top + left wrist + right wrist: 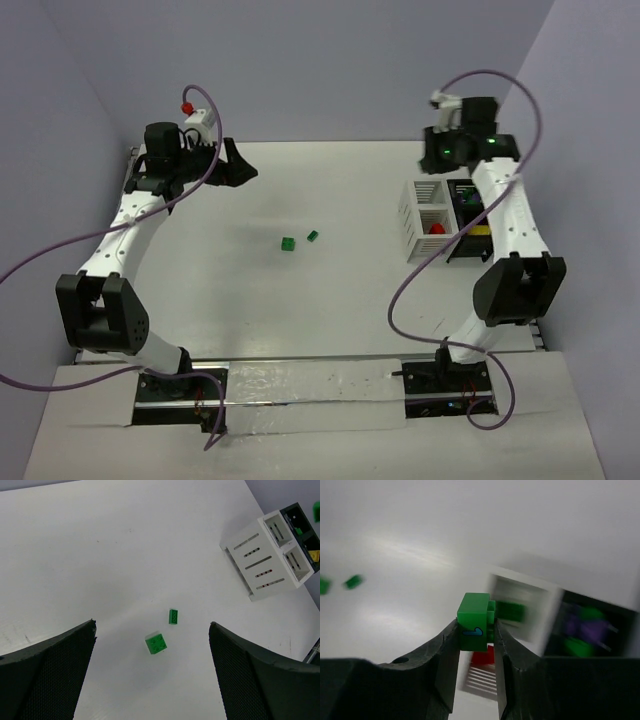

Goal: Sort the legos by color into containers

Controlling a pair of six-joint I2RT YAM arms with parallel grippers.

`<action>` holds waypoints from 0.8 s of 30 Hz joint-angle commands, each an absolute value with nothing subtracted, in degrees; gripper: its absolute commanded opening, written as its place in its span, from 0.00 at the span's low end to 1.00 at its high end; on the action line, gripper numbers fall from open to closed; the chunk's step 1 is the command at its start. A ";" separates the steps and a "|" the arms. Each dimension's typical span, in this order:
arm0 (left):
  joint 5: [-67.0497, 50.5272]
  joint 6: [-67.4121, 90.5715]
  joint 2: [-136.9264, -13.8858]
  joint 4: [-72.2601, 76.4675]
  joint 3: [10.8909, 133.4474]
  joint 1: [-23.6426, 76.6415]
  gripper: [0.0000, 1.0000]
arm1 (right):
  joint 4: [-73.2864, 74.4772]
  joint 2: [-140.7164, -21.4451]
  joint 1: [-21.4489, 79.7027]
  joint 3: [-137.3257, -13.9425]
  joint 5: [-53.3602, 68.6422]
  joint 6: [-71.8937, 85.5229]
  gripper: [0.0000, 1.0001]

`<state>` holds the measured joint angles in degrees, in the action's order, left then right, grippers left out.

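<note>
A square green lego [156, 643] and a thin green lego [173, 616] lie flat on the table [330, 310], close together but not touching, far from the containers. A third green lego [474, 622] is pinched tight between the two fingers of the right gripper [475, 632]. The white slatted box [418, 215] stands right beside the black tray [466, 203], with a red lego [437, 229] in its near part, while a yellow piece [480, 230] and blurry purple and green pieces lie in the tray.
</note>
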<state>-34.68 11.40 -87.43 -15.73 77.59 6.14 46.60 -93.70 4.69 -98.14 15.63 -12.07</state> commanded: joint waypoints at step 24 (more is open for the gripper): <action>-32.27 10.11 -89.90 -16.35 81.90 8.35 0.99 | 54.93 -111.71 -16.26 -109.41 8.79 -19.07 0.46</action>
<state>-32.80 10.88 -89.08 -16.49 78.91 8.05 53.85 -111.32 -16.05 -107.98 8.47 -18.56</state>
